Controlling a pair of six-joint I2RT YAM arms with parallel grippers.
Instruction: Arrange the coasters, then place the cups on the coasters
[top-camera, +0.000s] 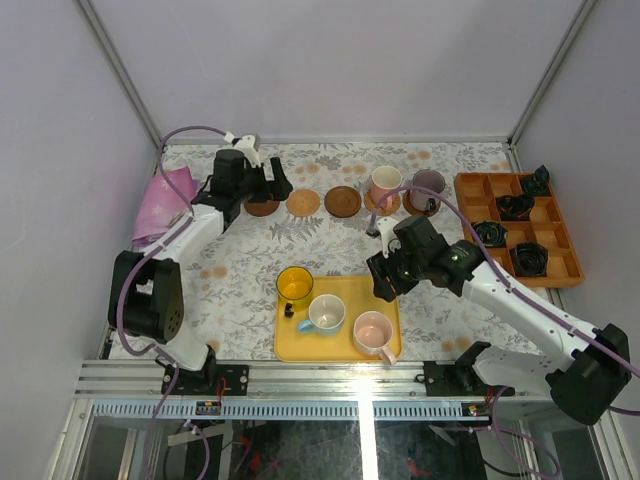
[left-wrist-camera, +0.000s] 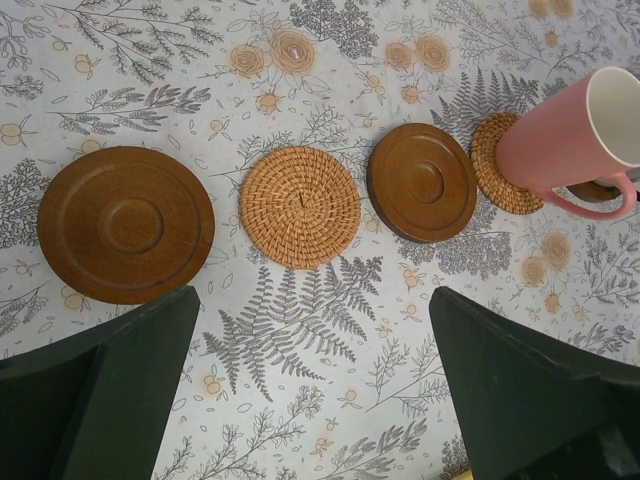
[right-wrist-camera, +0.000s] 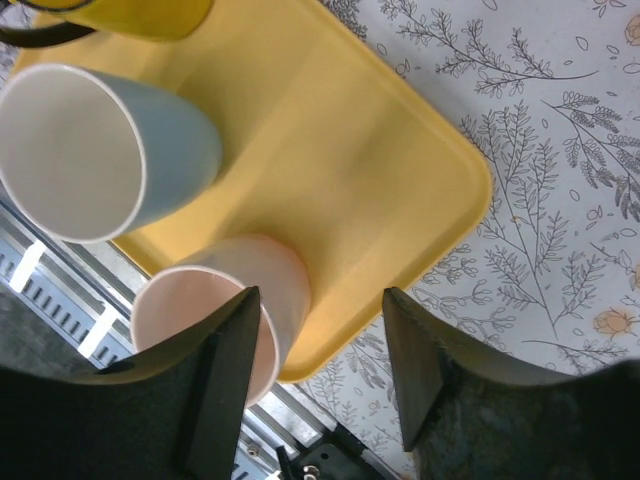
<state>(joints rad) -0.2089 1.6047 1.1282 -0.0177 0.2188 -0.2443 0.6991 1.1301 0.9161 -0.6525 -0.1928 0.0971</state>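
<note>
Five coasters lie in a row at the back: dark brown (top-camera: 262, 205) (left-wrist-camera: 125, 225), tan woven (top-camera: 303, 202) (left-wrist-camera: 300, 207), dark brown (top-camera: 342, 201) (left-wrist-camera: 422, 182), and two more under cups. A pink cup (top-camera: 385, 184) (left-wrist-camera: 570, 140) stands on a tan coaster (left-wrist-camera: 495, 165); a purple-grey cup (top-camera: 429, 185) stands on the last. The yellow tray (top-camera: 340, 290) (right-wrist-camera: 350, 150) holds a yellow cup (top-camera: 295, 284), a light blue cup (top-camera: 325, 314) (right-wrist-camera: 90, 150) and a pink cup (top-camera: 374, 333) (right-wrist-camera: 230, 290). My left gripper (top-camera: 272, 187) (left-wrist-camera: 315, 390) hangs open near the left coasters. My right gripper (top-camera: 383, 280) (right-wrist-camera: 320, 370) is open above the tray's pink cup, holding nothing.
An orange compartment tray (top-camera: 545, 282) with dark objects (top-camera: 515, 207) sits at the right edge. A pink cloth (top-camera: 165, 200) lies at the far left. The metal rail (top-camera: 330, 375) runs along the near edge in front of the yellow tray.
</note>
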